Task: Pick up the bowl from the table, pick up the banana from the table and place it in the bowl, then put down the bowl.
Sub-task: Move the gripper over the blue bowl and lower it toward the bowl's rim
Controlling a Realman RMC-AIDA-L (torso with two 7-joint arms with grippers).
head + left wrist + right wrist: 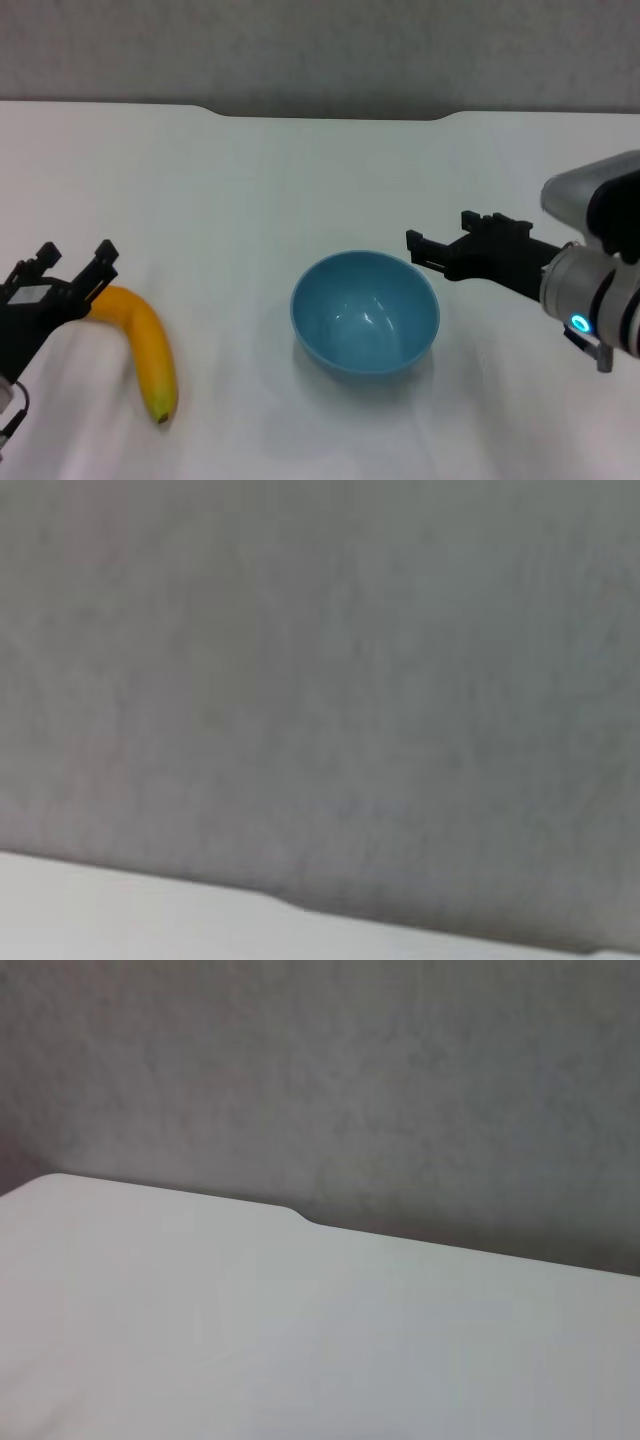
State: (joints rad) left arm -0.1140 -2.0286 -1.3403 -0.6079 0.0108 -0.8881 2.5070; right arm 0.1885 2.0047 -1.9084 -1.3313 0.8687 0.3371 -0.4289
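The light-blue bowl (365, 312) stands upright and empty on the white table (250, 180), a little right of centre. The yellow banana (145, 345) lies on the table at the near left, its dark tip toward me. My left gripper (72, 262) is open, its two black fingers standing over the banana's far end. My right gripper (437, 230) is open, just right of the bowl's far right rim and pointing toward it. Neither gripper holds anything. Neither wrist view shows the bowl, the banana or any fingers.
The table's far edge has a shallow notch (330, 113) with a grey wall (320, 50) behind it. The right wrist view shows bare tabletop (250, 1320) and the wall. The left wrist view shows the wall (320, 680) and a strip of table edge (100, 910).
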